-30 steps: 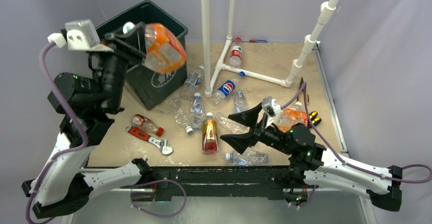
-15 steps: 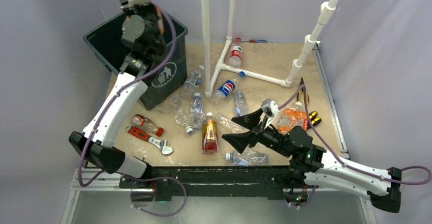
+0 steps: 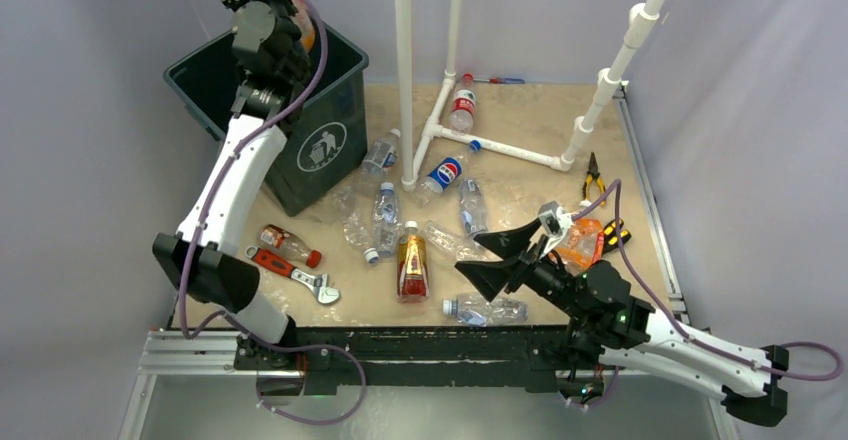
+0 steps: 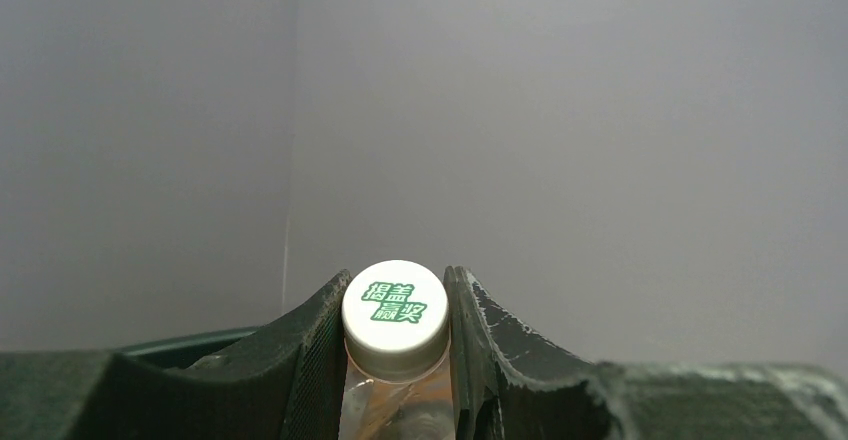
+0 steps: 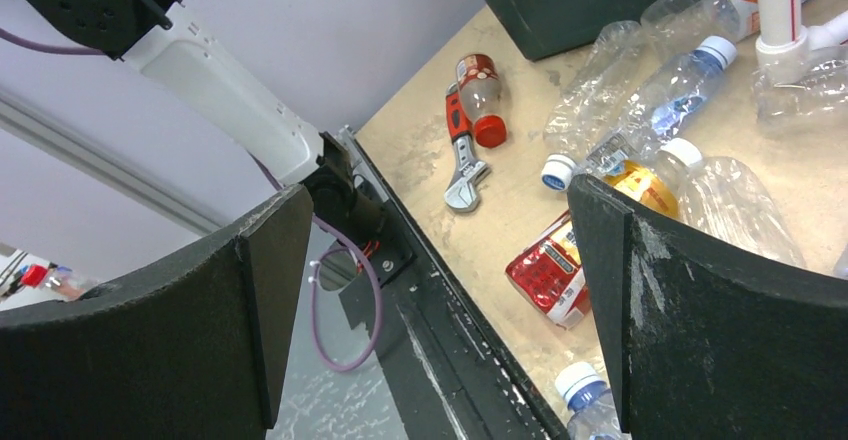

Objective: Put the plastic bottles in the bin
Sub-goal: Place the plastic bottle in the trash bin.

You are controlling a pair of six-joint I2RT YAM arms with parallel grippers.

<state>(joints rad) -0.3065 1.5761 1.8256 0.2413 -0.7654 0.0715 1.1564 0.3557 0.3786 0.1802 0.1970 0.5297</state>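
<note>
The table (image 3: 520,120) spreads beneath both tools. The dark green bin (image 3: 340,100) stands at its far left corner, and in the overhead view it lies under the left gripper (image 4: 397,278), which is held high above its far side. That gripper is clamped on the neck of the held bottle (image 4: 395,390). The white cap (image 4: 395,305) pokes up between the two fingers, and a sliver of the bin's rim shows below and left of them. The right gripper (image 3: 488,255) hovers well above the near right of the table, jaws spread wide apart and holding nothing. An amber bottle (image 3: 411,265) lies just to its left, a clear bottle (image 3: 485,309) just below it toward the near edge, and an orange-labelled bottle (image 3: 578,242) behind its fingers, beside the wrist. Farther to its left, a red-capped bottle (image 3: 288,245) lies just beside the red-handled wrench (image 3: 295,273).
</note>
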